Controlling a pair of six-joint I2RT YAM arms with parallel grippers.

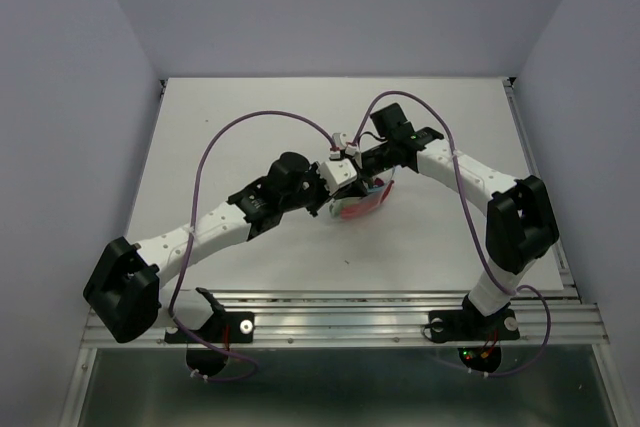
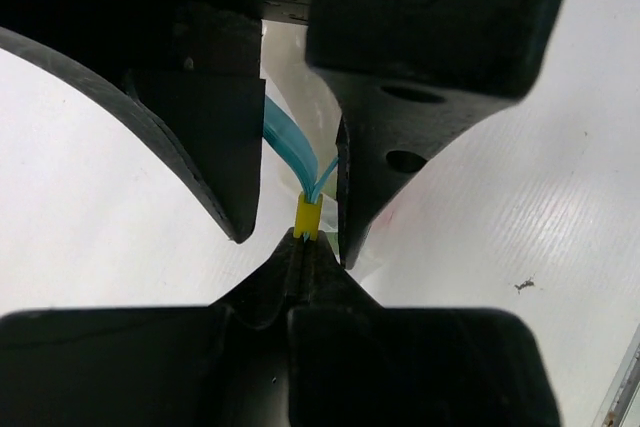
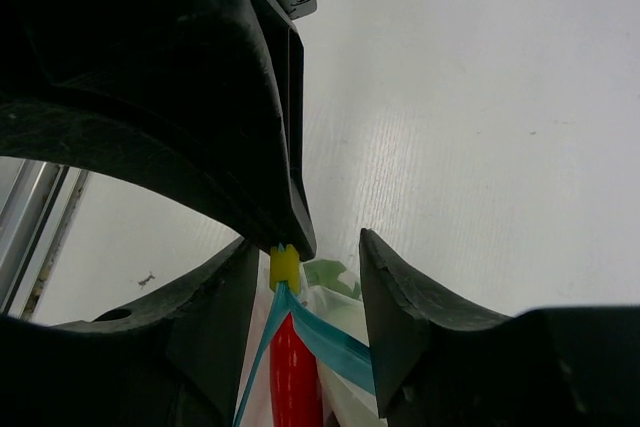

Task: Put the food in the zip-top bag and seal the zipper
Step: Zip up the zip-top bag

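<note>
My left claw [image 2: 306,239] is clenched on the yellow slider [image 2: 307,215] of the zipper [image 3: 335,349], my right claw [image 3: 318,245] released astride that strip, the chili [image 3: 293,379] at six o'clock beneath the slider.

The zip-top bag [image 2: 295,72] is thin, clear, glossy plastic, its zipper [image 2: 285,137] a smooth light-blue strip. The chili [image 3: 292,377] is shiny. The counter [image 3: 500,97] is matt white and faintly grained, the right end effector [image 3: 310,242] matt black plastic.

White arm segments [image 1: 215,227], bulky black joints [image 1: 125,287], purple cable [image 1: 270,113] looping behind the left claw [image 2: 305,242], matte black fingers [image 2: 400,147] with round holes.
</note>
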